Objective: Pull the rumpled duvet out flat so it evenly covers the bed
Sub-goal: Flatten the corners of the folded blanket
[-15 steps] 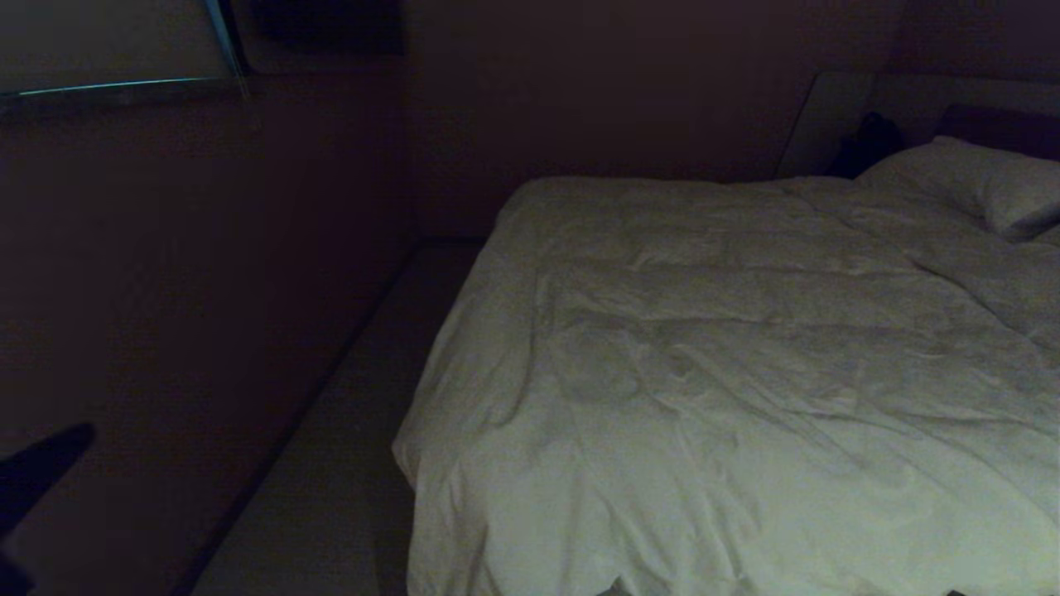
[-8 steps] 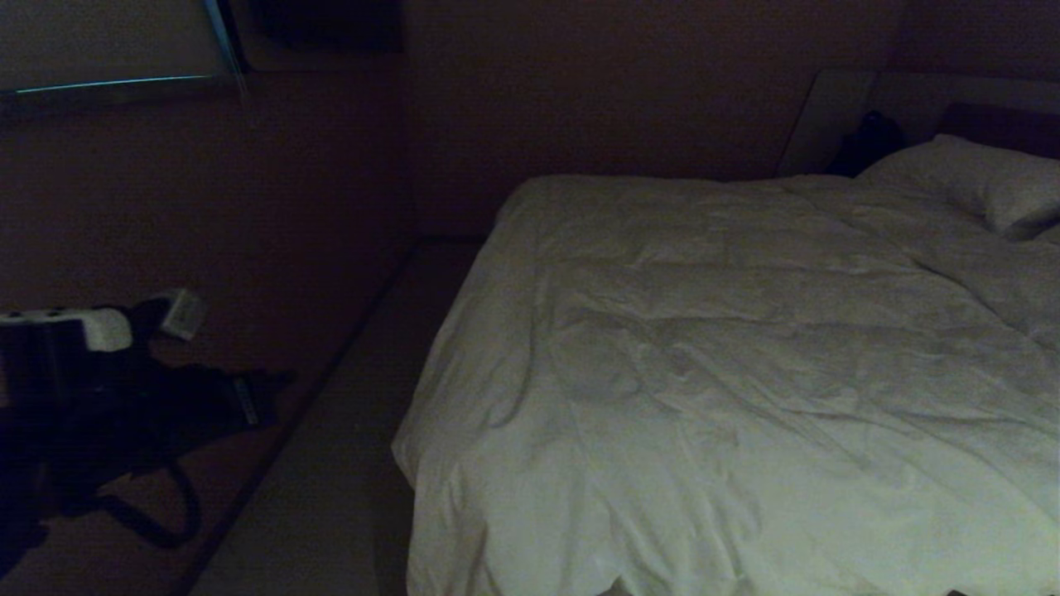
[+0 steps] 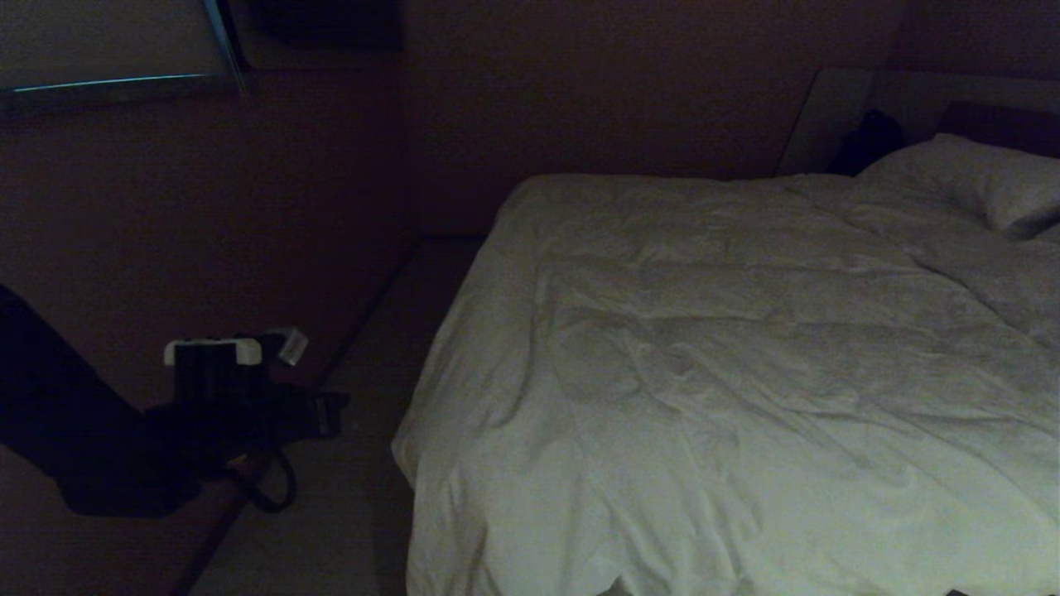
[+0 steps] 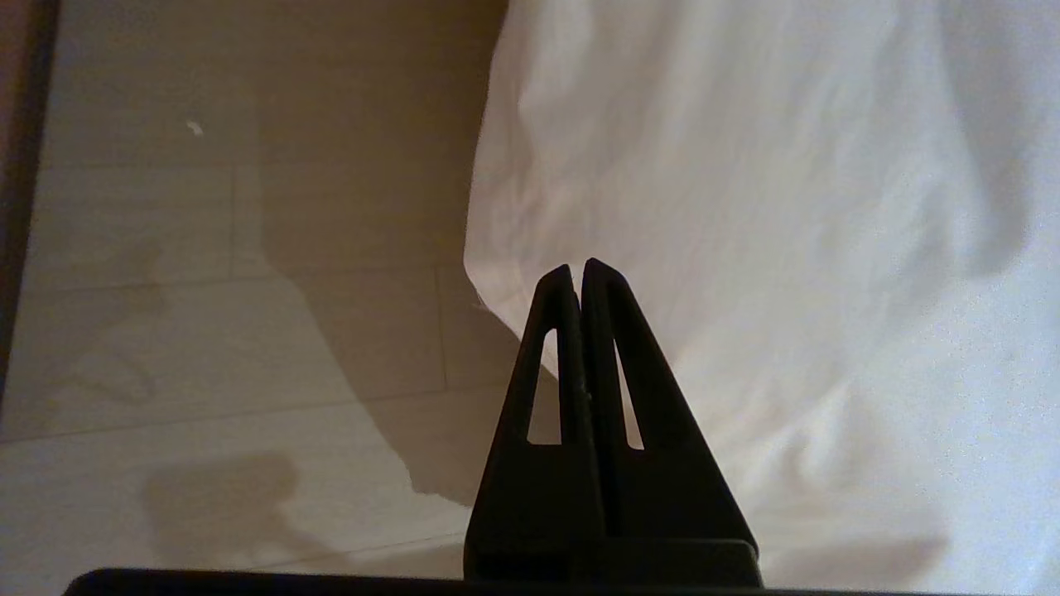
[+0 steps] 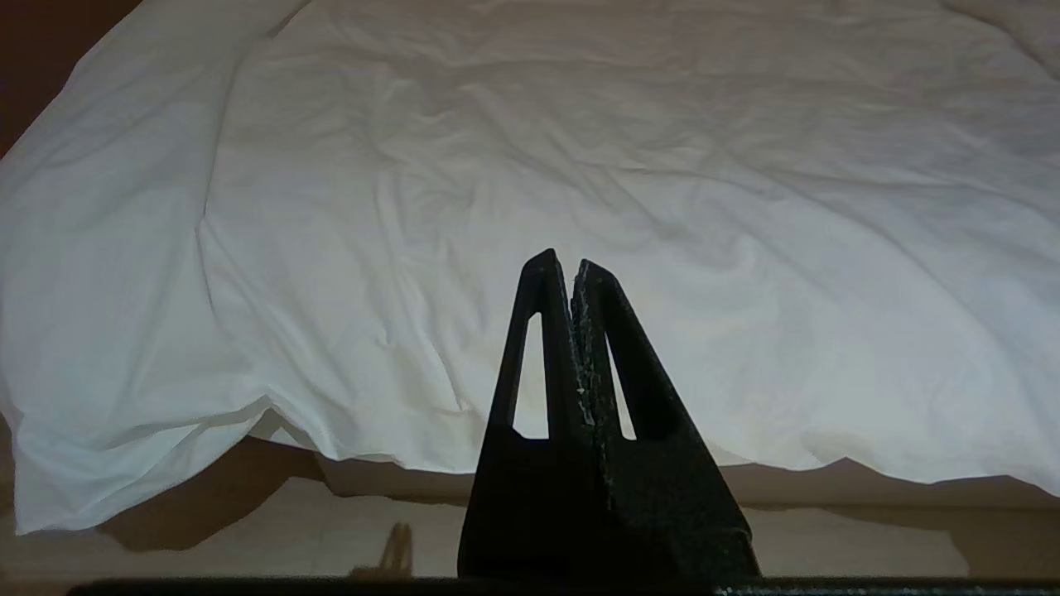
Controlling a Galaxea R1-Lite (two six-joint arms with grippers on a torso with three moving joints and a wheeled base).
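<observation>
The duvet (image 3: 745,372) fills the frame's right, draped over the bed (image 3: 845,108). At lower left, the left gripper (image 3: 327,414), apparently pointing toward it, is pressed closed, empty. The right gripper (image 5: 561,263) is likewise closed, empty.

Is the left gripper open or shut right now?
Shut: the left gripper shows its two black fingers pressed together, empty, above the duvet's hanging corner.
</observation>
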